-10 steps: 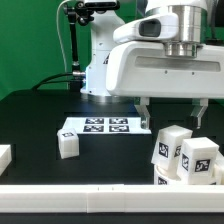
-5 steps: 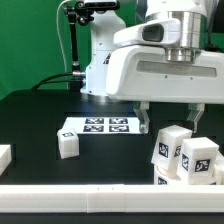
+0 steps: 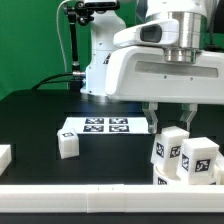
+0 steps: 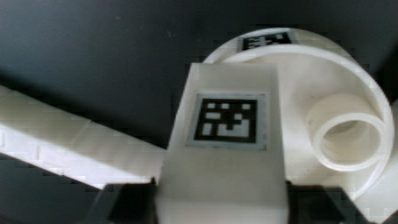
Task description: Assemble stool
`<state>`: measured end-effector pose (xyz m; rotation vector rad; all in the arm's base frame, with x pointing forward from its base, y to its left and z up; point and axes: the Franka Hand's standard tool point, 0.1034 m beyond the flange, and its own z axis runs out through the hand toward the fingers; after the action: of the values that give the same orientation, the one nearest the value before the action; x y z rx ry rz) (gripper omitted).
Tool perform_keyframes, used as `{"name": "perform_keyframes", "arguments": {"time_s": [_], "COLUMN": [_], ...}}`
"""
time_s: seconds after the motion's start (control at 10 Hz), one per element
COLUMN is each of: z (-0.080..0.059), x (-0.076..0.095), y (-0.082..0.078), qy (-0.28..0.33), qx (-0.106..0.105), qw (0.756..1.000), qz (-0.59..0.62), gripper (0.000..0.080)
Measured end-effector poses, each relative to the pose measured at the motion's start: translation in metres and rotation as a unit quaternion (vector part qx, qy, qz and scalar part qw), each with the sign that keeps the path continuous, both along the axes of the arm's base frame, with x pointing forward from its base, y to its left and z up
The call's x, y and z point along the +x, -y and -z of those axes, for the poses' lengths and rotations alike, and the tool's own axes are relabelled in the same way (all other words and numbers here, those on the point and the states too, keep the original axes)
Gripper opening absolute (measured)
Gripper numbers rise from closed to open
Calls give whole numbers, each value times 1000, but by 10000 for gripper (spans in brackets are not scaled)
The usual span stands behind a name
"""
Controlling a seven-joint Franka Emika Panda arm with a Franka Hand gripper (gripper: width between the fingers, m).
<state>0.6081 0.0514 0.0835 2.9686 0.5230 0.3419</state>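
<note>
**One leg block between the jaws, the rest to either side**

A leg block (image 3: 171,148) sits between the jaws of the gripper (image 3: 171,122). In the wrist view the seat (image 4: 311,70) lies close behind that block. A second leg block (image 3: 201,160) sits just beside the jaws on the exterior view's right. The marker board (image 3: 100,126) lies flat on the table (image 3: 30,125), near the jaws on the exterior view's left. A small block (image 3: 67,143) lies farther that way, in front of the board.
</note>
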Motion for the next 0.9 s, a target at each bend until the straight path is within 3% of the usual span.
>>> {"name": "perform_keyframes", "arguments": {"time_s": [0.2,0.6,0.8,0.9], "z": [0,-1,-1,-2], "x": [4,4,5,5], "y": [15,15,17,11], "qy": [12,22,33,41], "qx": [7,41,66,85], "qw": [999,983,958,935], "qz": [43,177,277,343], "gripper": [338,338,338,338]}}
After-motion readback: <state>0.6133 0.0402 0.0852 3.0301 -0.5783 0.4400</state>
